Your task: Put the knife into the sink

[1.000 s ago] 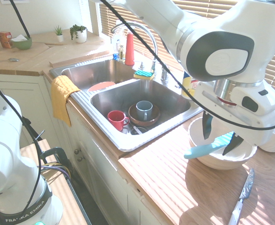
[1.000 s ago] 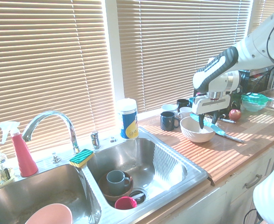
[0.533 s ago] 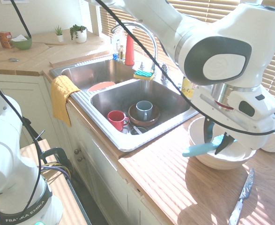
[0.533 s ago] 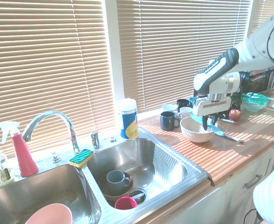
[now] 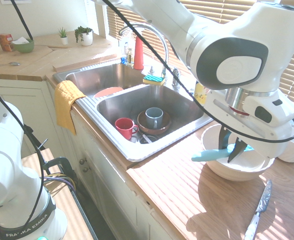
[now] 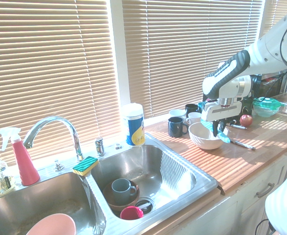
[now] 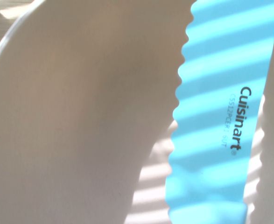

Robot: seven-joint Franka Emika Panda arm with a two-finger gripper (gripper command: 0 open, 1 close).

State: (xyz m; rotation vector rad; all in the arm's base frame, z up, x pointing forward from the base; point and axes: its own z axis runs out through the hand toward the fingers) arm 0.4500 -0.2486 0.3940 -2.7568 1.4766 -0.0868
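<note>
The turquoise knife (image 5: pixel 210 154) lies level across the top of the white bowl (image 5: pixel 237 171) on the wooden counter, its handle pointing toward the counter's front edge. My gripper (image 5: pixel 232 148) is shut on the knife's middle, fingers pointing straight down into the bowl. From the other side, the gripper (image 6: pixel 217 131) holds the knife (image 6: pixel 222 135) over the bowl (image 6: pixel 204 140), to the right of the sink (image 6: pixel 202 182). The wrist view shows the wavy-edged blade (image 7: pixel 221 116) close above the bowl's inside (image 7: pixel 80 121).
A slim silver knife (image 5: pixel 258 207) lies on the counter beyond the bowl. The near basin holds a red cup (image 5: pixel 124 126) and a grey mug in a brown bowl (image 5: pixel 154 119). A yellow towel (image 5: pixel 65 102) hangs over the rim. Dark mugs (image 6: pixel 176 126) stand near the blinds.
The gripper came down around the knife and shut on it. The knife now sits level, shifted a little toward the sink.
</note>
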